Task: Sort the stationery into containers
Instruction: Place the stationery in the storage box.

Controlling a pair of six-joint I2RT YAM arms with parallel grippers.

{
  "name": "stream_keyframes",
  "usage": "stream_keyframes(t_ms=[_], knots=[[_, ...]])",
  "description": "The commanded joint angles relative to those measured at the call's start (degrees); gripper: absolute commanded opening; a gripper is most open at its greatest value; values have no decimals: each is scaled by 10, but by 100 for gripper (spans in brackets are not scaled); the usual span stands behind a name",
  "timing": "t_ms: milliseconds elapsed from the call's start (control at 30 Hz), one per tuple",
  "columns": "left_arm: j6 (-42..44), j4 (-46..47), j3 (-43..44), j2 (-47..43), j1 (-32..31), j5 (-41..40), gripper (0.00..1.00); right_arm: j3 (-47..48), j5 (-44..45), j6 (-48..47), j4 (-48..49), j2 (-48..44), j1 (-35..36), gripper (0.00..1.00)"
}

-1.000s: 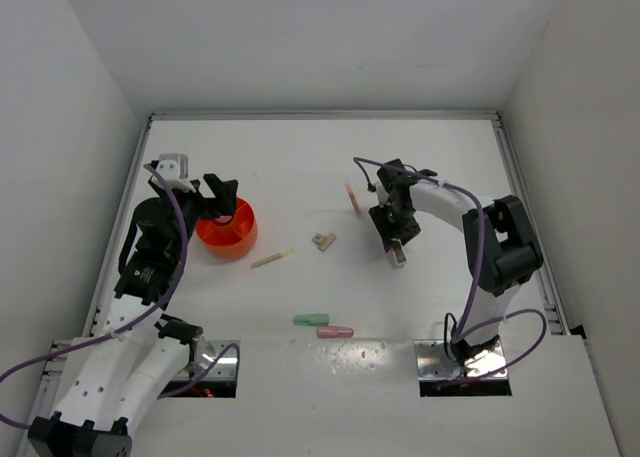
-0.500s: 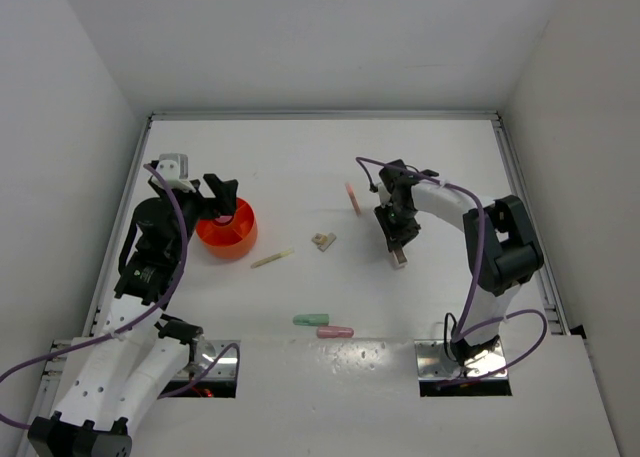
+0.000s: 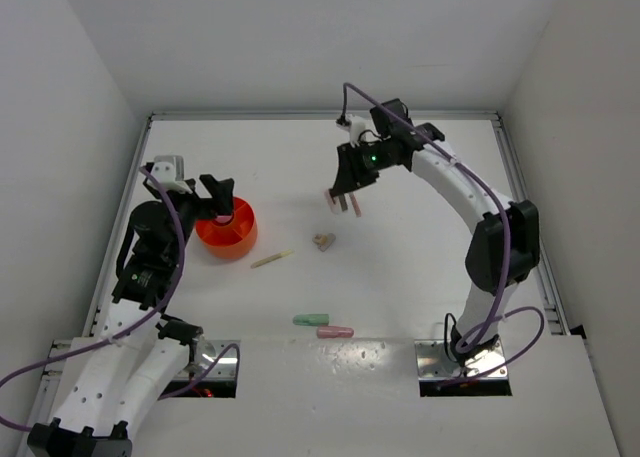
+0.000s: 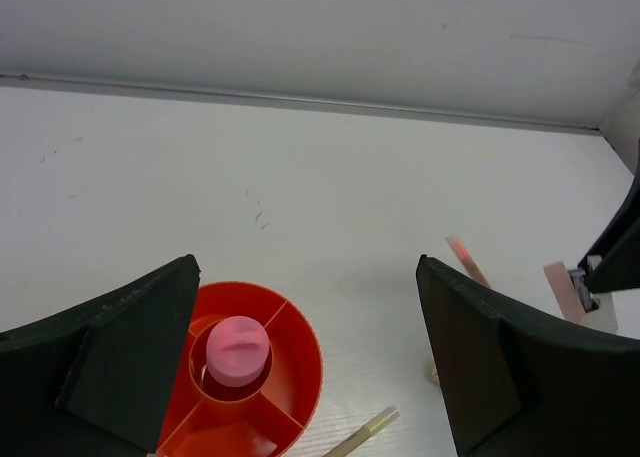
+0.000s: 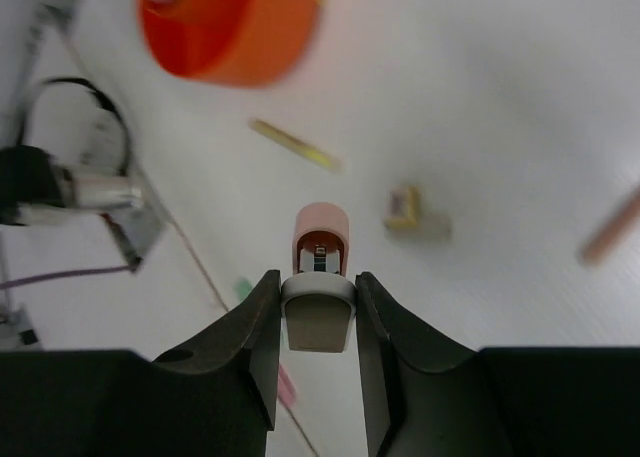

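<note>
while the left claw [image 3: 221, 201] hangs wide apart over the orange tub [image 3: 230, 240] at the counter's [image 3: 420, 267] 9 o'clock, the right claw [image 5: 316, 277] is clamped on a pale pink-ended piece [image 5: 321, 227], above the counter's middle. a pink-capped tube [image 4: 238, 347] stands in the tub's centre well; a yellow stick [image 3: 272, 259] lies at its 4 o'clock.

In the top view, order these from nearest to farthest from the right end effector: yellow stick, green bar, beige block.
1. Beige block, just on the near side of the right end effector.
2. Yellow stick, farther left.
3. Green bar, by the near edge.
</note>
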Motion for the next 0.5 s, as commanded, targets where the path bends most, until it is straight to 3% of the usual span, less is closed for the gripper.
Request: stream_keyframes(t_ms=[0,167,467], knots=[[5,18,25,-7,-3,-13,96,72,-162,102,68,47,30,0],[5,18,25,-7,-3,-24,96,96,-157,232,209,90,79,0],[11,23,20,-18,-3,-57,96,191,25,350,304,176,169,0]])
